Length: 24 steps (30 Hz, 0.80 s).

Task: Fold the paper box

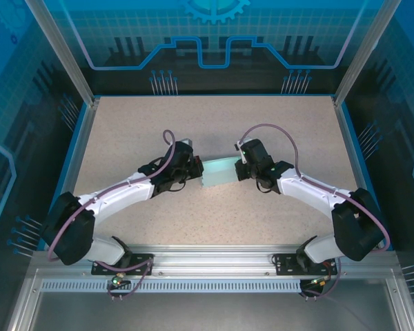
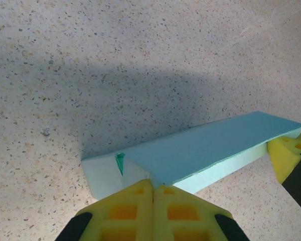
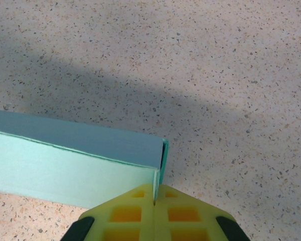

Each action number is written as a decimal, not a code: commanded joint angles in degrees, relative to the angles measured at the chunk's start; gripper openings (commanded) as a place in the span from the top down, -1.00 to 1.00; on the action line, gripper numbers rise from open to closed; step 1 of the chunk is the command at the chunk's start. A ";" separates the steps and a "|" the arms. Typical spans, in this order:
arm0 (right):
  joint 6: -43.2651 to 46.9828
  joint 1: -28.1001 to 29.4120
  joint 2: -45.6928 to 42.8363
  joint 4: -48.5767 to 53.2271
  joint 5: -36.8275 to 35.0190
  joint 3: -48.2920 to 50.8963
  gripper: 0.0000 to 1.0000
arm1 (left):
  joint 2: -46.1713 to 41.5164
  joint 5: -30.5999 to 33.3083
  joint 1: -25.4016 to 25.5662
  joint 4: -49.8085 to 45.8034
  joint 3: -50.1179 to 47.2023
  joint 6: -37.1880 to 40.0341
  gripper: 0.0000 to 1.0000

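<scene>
Though arms (image 1: 124, 189) hide its ends, left gripper (image 2: 153, 185) and right gripper (image 3: 154, 190) pinch paper box (image 1: 219, 172).

The right end effector (image 3: 154, 198), jaws pressed together, seems to pinch an end edge of the paper box (image 3: 65, 155); it is held above the speckled surface (image 3: 215, 75).

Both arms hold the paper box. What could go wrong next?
The left gripper and right gripper each pinch a thin card edge at opposite ends of the paper box; pulling apart could tear it or slip. The end by the right gripper shows an open seam, which may spring open on release.
</scene>
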<state>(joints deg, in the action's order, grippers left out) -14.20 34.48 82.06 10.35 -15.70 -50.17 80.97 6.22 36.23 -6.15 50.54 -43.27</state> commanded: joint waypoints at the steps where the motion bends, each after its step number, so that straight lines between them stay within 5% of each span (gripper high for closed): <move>1: -0.56 3.14 1.06 0.99 5.80 1.91 0.95 | 1.37 -6.57 0.42 6.56 0.54 -3.22 0.88; 24: -0.67 3.74 2.49 1.08 7.08 1.13 0.95 | 2.53 -7.82 -0.17 8.69 -0.31 -8.59 0.90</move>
<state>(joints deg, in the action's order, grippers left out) -14.66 34.63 82.26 9.82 -16.49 -50.06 82.41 5.56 35.24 -2.50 50.43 -49.67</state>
